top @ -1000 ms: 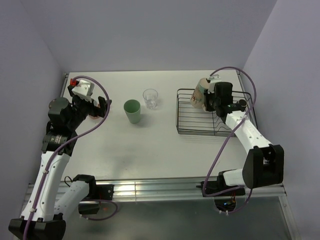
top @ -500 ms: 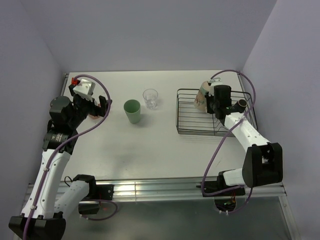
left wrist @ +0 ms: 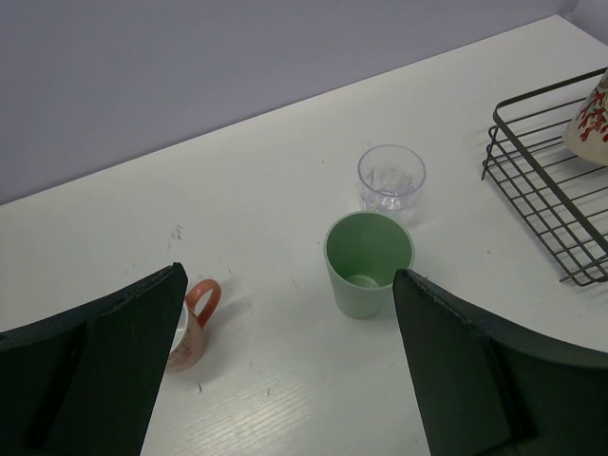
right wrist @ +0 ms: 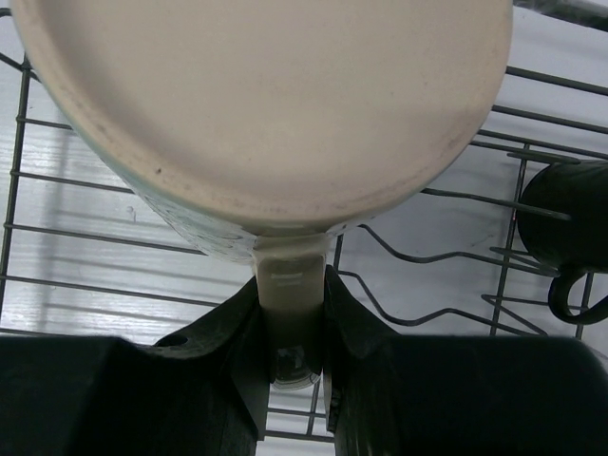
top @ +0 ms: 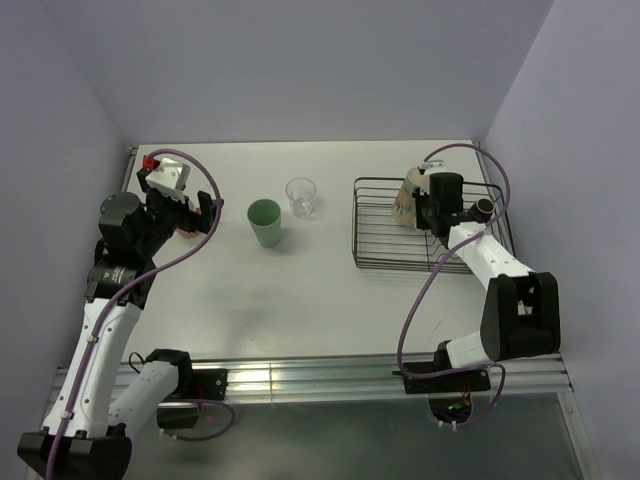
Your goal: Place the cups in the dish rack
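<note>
r gripper (right wrist: 293,318) clamps cream mug (right wrist: 266,104) handle over rack (top: 357,230), dark cup (right wrist: 560,223) beside; l gripper (left wrist: 287,280) splayed, empty.

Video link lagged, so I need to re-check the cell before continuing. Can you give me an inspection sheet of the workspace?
Surface: white table, a few faint scuffs, no spills seen.
Job's things: cream patterned mug held tilted over the dish rack; dark cup inside the rack; green tumbler and clear glass upright on the table; pinkish mug on the table's left side.
Clutter: nothing seen.
Grippers: left gripper open and empty above the table; right gripper shut on the cream mug's handle.
Cables: purple cables loop off both arms; the right one runs past the rack's near edge.
Surroundings: lavender walls; metal rail along the near edge.
</note>
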